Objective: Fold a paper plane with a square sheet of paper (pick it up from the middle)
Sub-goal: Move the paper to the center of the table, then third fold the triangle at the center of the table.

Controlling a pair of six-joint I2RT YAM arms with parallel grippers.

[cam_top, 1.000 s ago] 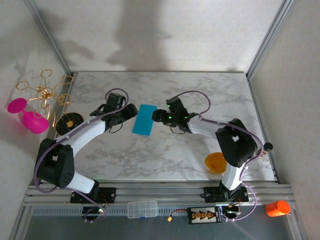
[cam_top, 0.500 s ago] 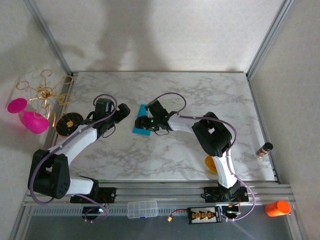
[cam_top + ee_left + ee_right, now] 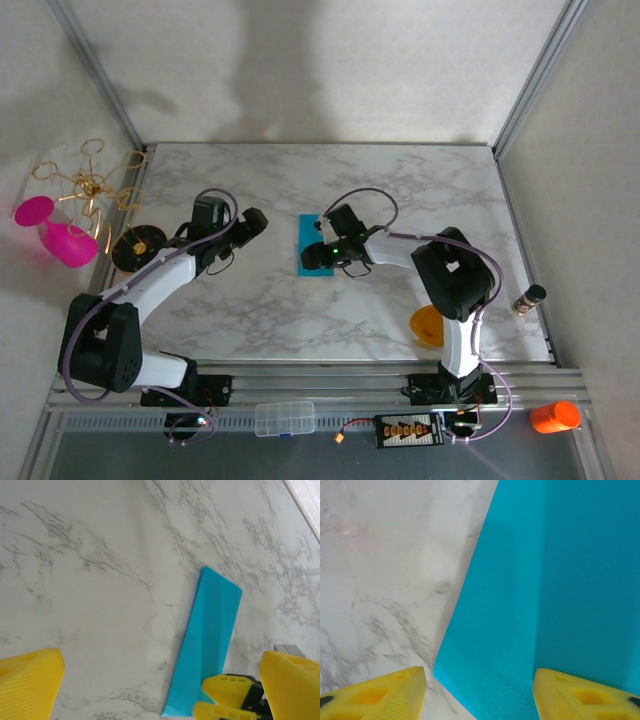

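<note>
Up-left of the orange bowl [image 3: 432, 325] the square sheet of paper [image 3: 315, 238] lies flat, seemingly only halved, right gripper [image 3: 312, 256] parted over it, left gripper [image 3: 258, 222] spread empty farther left; nose and wing folds remain.

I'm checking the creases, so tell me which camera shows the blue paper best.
Left wrist: almost the whole paper shows, lying flat. Top external shows it small, partly under the right claw; right wrist crops it.

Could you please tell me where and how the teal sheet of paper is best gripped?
Probably the middle of its left long edge, coming in low from the left. The paper lies flat on the table as a narrow strip, so only an edge can be pinched.
</note>
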